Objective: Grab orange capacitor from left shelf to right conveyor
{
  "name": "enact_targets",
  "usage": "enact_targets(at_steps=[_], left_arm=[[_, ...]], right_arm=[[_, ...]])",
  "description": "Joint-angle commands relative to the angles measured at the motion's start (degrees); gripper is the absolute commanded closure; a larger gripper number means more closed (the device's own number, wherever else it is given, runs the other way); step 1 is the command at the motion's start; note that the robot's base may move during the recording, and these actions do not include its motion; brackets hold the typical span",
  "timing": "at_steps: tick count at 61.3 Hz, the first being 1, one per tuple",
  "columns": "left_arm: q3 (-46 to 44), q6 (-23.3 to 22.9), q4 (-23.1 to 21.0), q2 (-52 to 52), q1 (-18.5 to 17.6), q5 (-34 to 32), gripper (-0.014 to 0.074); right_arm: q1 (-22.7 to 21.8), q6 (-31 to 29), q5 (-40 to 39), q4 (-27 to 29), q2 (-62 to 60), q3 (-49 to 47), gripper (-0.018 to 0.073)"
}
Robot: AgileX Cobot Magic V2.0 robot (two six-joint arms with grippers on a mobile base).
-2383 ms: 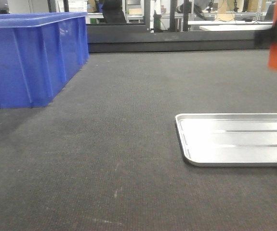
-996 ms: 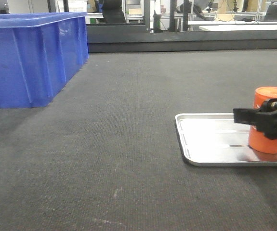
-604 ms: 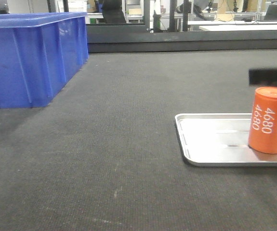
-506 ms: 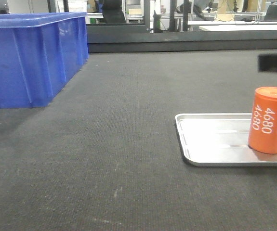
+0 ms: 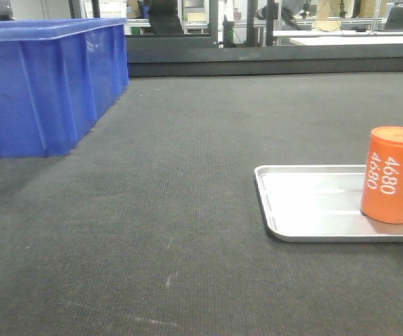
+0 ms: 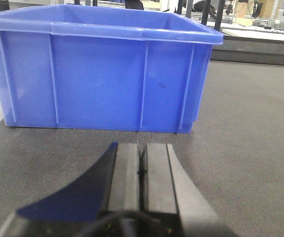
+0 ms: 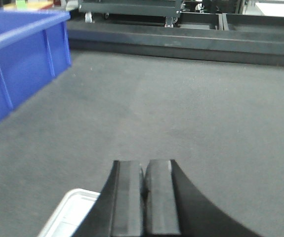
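One orange capacitor point(image 5: 393, 175), a smooth cylinder with white "4680" printed round its side, stands upright on the one silver tray point(image 5: 313, 203), which lies on the dark conveyor belt point(image 5: 187, 175). One blue bin point(image 5: 47, 84) sits far left. My left gripper point(image 6: 142, 170) points at the bin, fingers pressed together; my right gripper point(image 7: 143, 190), above the tray corner, likewise.

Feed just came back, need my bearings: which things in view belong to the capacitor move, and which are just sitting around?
Part of the job:
- orange capacitor, upright in the tray
- conveyor belt
- right gripper, shut, empty
- left gripper, shut, empty
- silver tray, lying on the belt

Just there:
- blue bin

The left shelf is not in view.
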Motion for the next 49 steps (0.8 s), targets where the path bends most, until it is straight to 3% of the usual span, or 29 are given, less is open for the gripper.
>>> enact_targets(at_steps=[1, 37, 49], left_arm=[[-0.39, -0.08, 0.00, -1.11, -0.24, -5.13, 0.0701], [-0.39, -0.08, 0.00, -1.11, -0.24, -5.13, 0.0701], [-0.39, -0.08, 0.00, -1.11, -0.24, -5.13, 0.0701]], right_arm=[[-0.01, 0.33, -1.82, 2.24, -1.78, -2.47, 0.0524], [-0.01, 0.19, -1.58, 1.10, -2.62, -1.82, 0.0524], [-2.33, -4.99, -1.41, 0.44, -7.78, 1.42, 0.0524]])
